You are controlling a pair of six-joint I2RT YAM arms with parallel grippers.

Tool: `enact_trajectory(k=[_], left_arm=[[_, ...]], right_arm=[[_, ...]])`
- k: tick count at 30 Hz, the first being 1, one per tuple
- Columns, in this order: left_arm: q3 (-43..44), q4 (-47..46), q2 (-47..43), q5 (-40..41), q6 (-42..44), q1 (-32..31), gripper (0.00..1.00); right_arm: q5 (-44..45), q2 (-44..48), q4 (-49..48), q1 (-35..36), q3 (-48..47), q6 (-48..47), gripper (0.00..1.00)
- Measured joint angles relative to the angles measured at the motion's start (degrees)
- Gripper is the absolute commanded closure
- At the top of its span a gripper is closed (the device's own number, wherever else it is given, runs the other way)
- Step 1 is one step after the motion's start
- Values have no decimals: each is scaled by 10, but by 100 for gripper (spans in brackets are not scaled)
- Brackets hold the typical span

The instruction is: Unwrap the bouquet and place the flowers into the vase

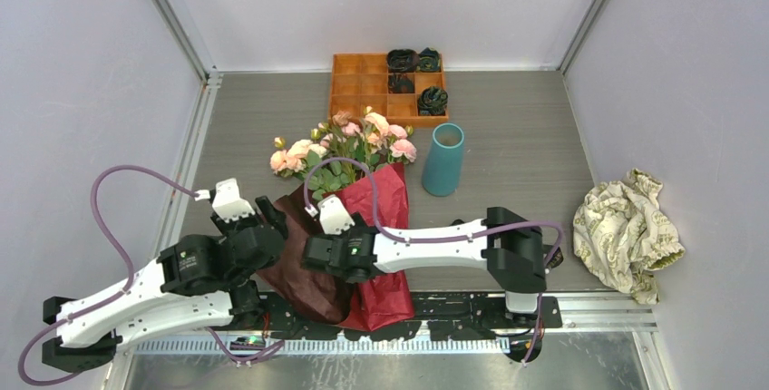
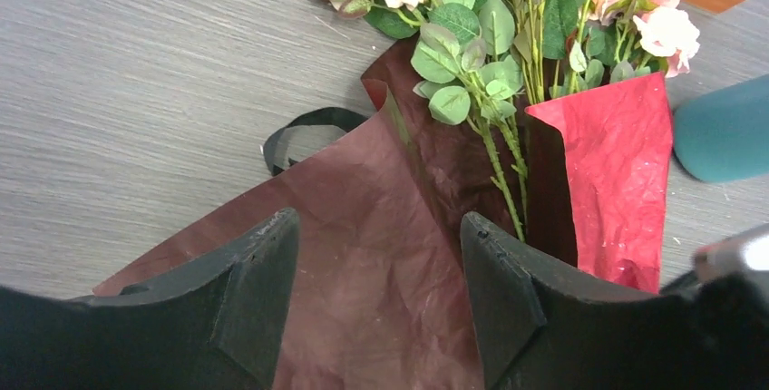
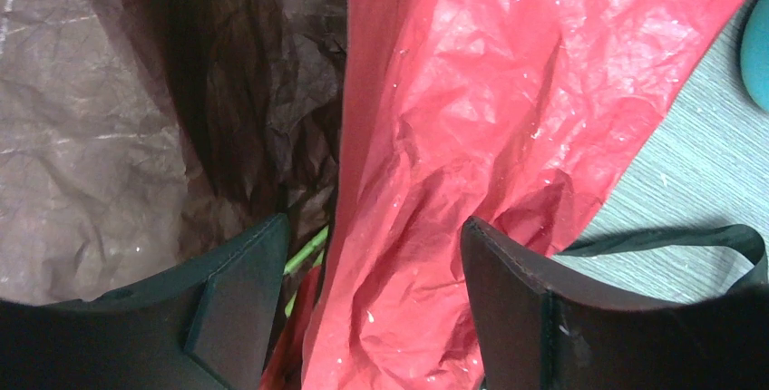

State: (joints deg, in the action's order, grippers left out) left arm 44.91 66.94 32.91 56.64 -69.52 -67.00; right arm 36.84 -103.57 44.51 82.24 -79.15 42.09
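Observation:
The bouquet lies on the table, its pink and peach flowers (image 1: 345, 141) pointing at the back. Its wrapping has fallen open into a maroon sheet (image 1: 299, 268) and a bright red flap (image 1: 385, 218). Green stems (image 2: 503, 168) show between the two sheets. A loose black ribbon (image 2: 304, 125) lies beside the paper. The teal vase (image 1: 443, 159) stands upright just right of the blooms. My left gripper (image 2: 376, 263) hovers open over the maroon sheet. My right gripper (image 3: 372, 272) is open astride the red flap (image 3: 508, 100), with stems (image 3: 304, 250) by its left finger.
An orange compartment tray (image 1: 363, 82) holding dark rosette-like things sits at the back. A crumpled cream patterned paper (image 1: 626, 231) lies at the right edge. The cage walls close in on the left, right and back of the table.

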Motion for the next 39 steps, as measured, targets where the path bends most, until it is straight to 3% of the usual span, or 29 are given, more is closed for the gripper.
enact_trajectory(k=[2, 5, 10, 16, 19, 23, 28, 31, 39], left_arm=[[-4, 0, -7, -5, -10, 0, 34], [-16, -9, -2, -18, -19, 0, 34], [-43, -59, 38, -47, -20, 0, 34], [-83, -161, 117, -97, -14, 0, 34], [-87, -207, 163, -117, -5, 0, 34], [-87, -251, 208, -133, 0, 0, 34], [-87, -290, 238, -147, 14, 0, 34], [-87, -321, 243, -162, 36, 0, 33], [-90, -447, 274, -242, 126, 0, 30]], right_arm=[[5, -17, 7, -4, -8, 3, 74], [14, -30, 14, -13, -9, 10, 98], [40, -12, 22, -36, 19, 27, 99], [92, 132, 91, -44, 75, 72, 99], [129, 251, 150, -45, 109, 125, 97], [150, 329, 217, -56, 156, 187, 88], [157, 388, 309, -78, 227, 286, 51], [160, 414, 350, -85, 240, 328, 38], [181, 418, 444, -89, 203, 408, 40]])
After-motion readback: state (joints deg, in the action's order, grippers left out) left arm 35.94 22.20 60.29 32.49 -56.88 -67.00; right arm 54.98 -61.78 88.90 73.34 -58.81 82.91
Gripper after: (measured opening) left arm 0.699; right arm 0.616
